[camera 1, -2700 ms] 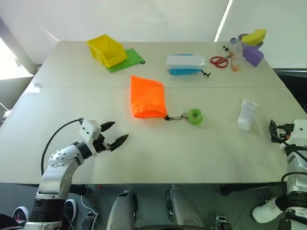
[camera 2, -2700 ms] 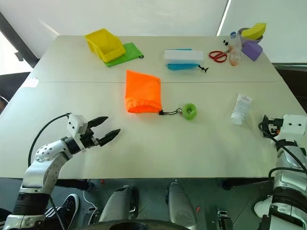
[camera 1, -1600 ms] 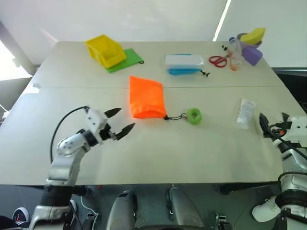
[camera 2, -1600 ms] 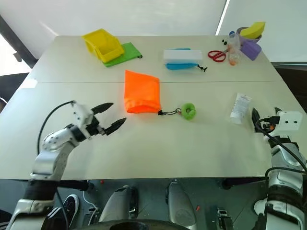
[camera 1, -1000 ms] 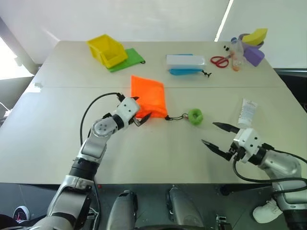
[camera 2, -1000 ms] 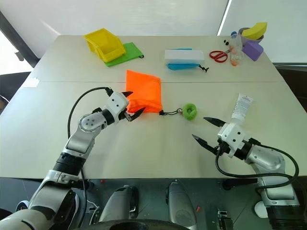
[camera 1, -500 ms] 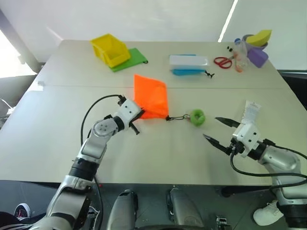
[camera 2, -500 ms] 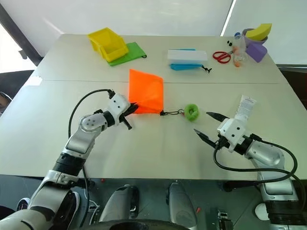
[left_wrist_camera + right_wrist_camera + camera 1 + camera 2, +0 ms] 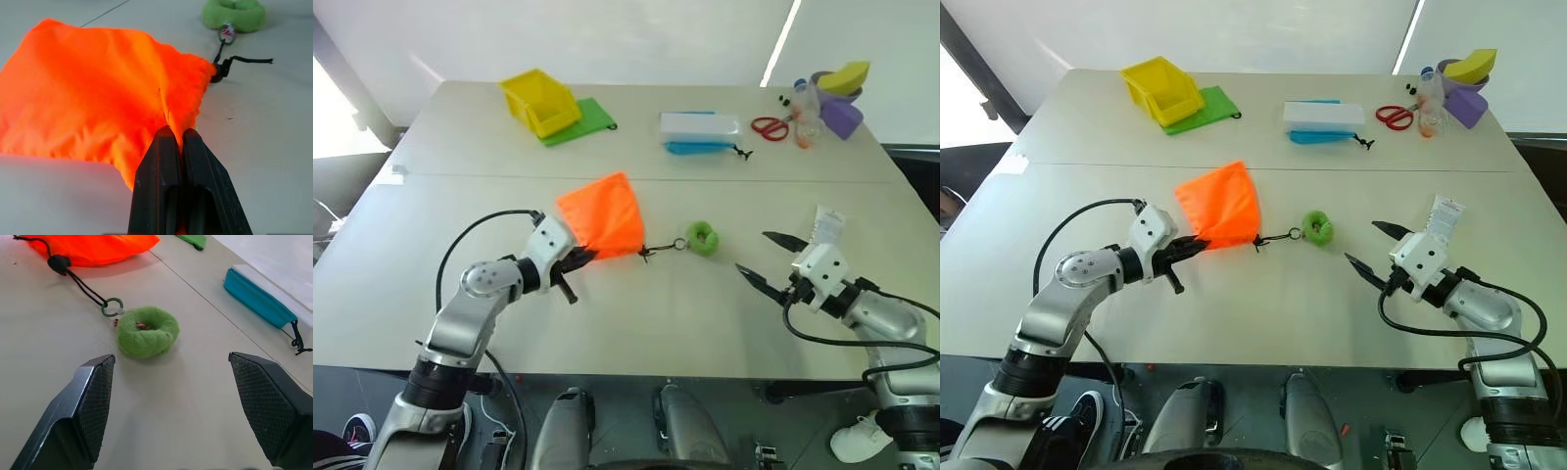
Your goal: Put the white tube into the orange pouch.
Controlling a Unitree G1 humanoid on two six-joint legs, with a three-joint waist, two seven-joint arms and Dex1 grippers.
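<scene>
The orange pouch (image 9: 602,217) lies crumpled at mid-table, one corner raised. My left gripper (image 9: 576,258) is shut on the pouch's near edge; in the left wrist view its fingers (image 9: 164,161) pinch the orange fabric (image 9: 98,93). A black cord runs from the pouch to a fuzzy green ring (image 9: 702,236). The white tube (image 9: 826,223) lies flat on the table's right side. Just in front of and left of the tube, my right gripper (image 9: 756,253) hovers open, pointing toward the green ring (image 9: 147,330) with nothing between its fingers.
At the back stand a yellow bin (image 9: 538,100) on a green cloth (image 9: 585,119), a white-and-blue box (image 9: 700,125), red scissors (image 9: 768,124), a clear bottle (image 9: 808,119) and purple and yellow items (image 9: 843,93). A seam crosses the table behind the pouch.
My left gripper shut on the pouch's edge and drew it back and left; the pouch swung round and the green ring followed. The right gripper stayed open and edged slightly right.
</scene>
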